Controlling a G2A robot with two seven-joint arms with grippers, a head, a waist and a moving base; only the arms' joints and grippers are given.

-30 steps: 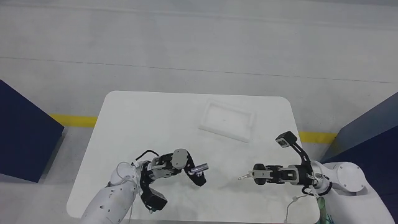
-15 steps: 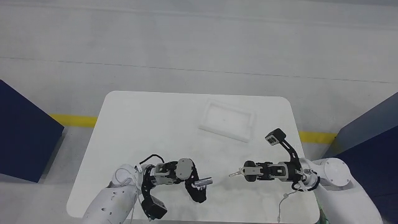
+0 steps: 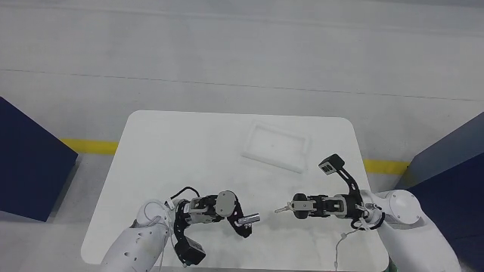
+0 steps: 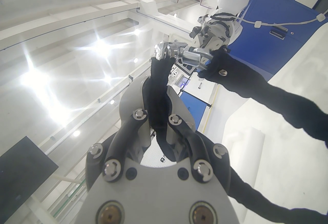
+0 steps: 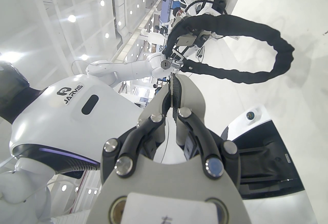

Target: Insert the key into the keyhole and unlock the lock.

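The lock is a silver cylinder (image 3: 247,216) on a black sleeved cable loop (image 5: 256,43). My left gripper (image 3: 236,224) holds it above the table's near middle, shut on the black sleeve (image 4: 159,97) just behind the cylinder (image 4: 179,52). The round keyhole face (image 5: 165,64) points at my right gripper (image 3: 300,205). That gripper is shut on a thin metal key (image 5: 171,92), seen edge-on between the fingers. The key's tip (image 3: 282,209) points at the cylinder, with a short gap between them. They are apart.
A shallow white tray (image 3: 276,148) lies near the table's far edge, just right of the middle. The white table (image 3: 174,159) is bare around both arms. Dark blue panels (image 3: 30,166) stand off both sides of the table.
My right gripper has carried the key leftward toward the lock. The left gripper has shifted the cylinder slightly nearer the front edge. The gap between key and keyhole has narrowed.
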